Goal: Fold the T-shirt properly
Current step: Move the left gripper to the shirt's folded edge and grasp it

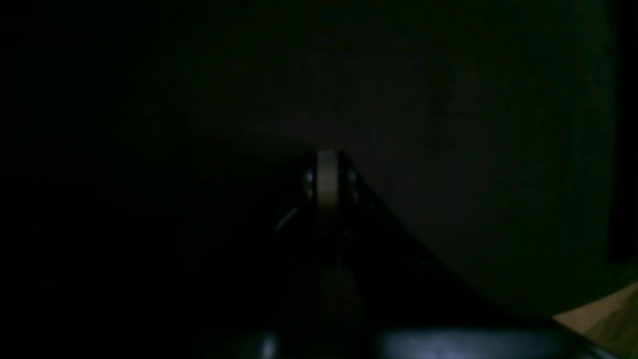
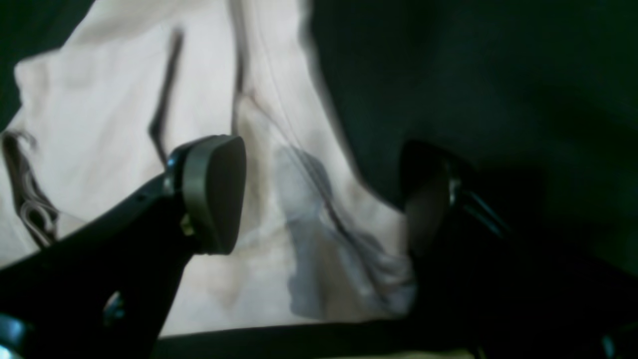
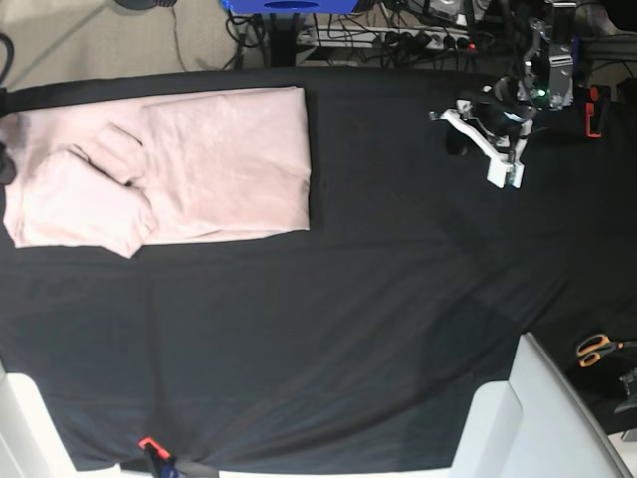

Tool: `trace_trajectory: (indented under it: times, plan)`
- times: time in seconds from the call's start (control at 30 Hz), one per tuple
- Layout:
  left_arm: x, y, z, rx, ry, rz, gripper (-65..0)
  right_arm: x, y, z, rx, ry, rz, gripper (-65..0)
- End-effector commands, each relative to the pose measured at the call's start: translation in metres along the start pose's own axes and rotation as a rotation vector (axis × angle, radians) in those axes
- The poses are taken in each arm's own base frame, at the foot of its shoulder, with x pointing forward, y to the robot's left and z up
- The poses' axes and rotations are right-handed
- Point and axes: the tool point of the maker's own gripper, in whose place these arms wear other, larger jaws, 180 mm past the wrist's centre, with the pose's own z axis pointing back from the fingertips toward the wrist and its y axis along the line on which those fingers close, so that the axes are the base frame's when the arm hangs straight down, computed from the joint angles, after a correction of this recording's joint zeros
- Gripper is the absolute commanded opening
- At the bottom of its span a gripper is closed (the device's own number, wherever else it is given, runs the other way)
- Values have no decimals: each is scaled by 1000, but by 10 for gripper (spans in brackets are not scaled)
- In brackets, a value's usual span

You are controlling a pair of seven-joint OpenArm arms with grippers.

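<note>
Our right gripper (image 2: 324, 199) hangs with jaws spread over the T-shirt (image 3: 169, 169), folded at the black cloth's (image 3: 348, 329) far left; our left gripper (image 1: 327, 182) is pressed together, empty, far right.

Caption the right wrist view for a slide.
Open right gripper hovering at the pink T-shirt edge on black cloth.
</note>
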Motion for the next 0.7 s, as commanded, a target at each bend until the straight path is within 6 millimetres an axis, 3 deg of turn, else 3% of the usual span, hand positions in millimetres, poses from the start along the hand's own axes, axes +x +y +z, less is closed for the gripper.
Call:
trace_trajectory:
  times: [0.0,0.07,0.23,0.37,0.43,0.5,0.67]
  plan:
    - [20,-13,3,-34,-69,-8,-650,42,-8,17,-46,-124,27,-203]
    - [30,-25,5,-54,-100,-10,-637,56,-12,32,-119,-210,39,-201]
    - [40,-69,5,-231,-142,-90,-378,88,11,71,-177,-343,175,-195]
    - [25,-103,-2,-384,-125,-110,-151,84,22,71,-161,-356,181,-195]
    - [17,-118,-2,-458,-120,-122,-71,83,23,71,-159,-354,180,-195]
    - [15,-127,-9,-473,-118,-84,-38,81,23,70,-156,-352,181,-195]
    - [3,-138,-28,-502,-81,15,-51,75,20,71,-162,-335,186,-195]
